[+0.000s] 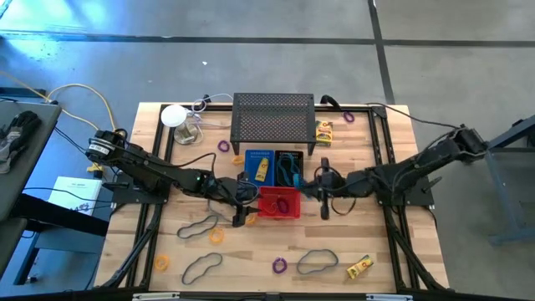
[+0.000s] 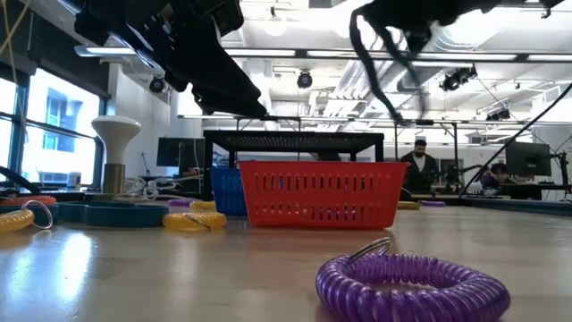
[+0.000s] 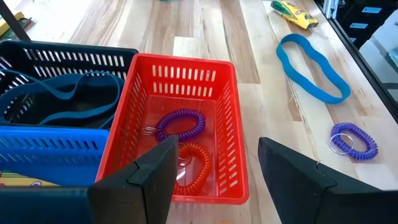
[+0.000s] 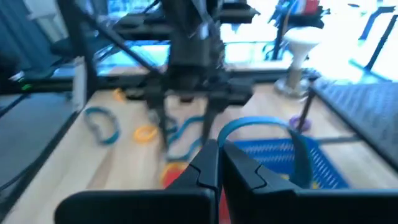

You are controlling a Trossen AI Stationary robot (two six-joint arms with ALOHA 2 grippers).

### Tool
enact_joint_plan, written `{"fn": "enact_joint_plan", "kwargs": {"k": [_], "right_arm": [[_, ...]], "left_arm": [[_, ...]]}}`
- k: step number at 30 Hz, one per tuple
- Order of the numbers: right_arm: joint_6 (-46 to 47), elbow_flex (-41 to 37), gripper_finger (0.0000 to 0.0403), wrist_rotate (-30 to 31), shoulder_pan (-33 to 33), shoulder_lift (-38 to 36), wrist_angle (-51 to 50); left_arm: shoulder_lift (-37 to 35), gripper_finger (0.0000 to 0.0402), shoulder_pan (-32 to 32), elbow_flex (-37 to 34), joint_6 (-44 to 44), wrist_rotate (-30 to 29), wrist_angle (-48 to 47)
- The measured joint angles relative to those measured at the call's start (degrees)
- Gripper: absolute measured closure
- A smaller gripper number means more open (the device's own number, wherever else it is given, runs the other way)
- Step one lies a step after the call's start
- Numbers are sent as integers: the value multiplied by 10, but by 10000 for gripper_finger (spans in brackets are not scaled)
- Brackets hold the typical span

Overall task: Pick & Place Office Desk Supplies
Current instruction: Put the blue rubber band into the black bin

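Rings, purple [image 3: 180,123] and orange [image 3: 194,163], inside red bin [image 3: 233,124], seen best from left wrist. Left pincer [image 3: 214,171] half open above. Right pincer [image 4: 220,163] pinching blue cord [image 4: 264,127], 3 o'clock of bin.

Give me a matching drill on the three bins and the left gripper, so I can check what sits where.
Things:
1. red bin
2. blue bin
3. black bin
4. left gripper

States:
A. blue looped cords inside
B. open, empty
C. purple ring and orange ring inside
D. yellow printed item inside

Pairs: 1-C, 2-D, 3-A, 4-B.
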Motion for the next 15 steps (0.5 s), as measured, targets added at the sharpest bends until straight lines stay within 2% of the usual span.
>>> {"fn": "enact_joint_plan", "kwargs": {"k": [8,15], "right_arm": [[-32,0,401,22,-84,93,110],[-3,0,401,42,-126,174,152]], "left_arm": [[0,186,0,0,2,0,-8],[0,186,0,0,3,0,-13]]}}
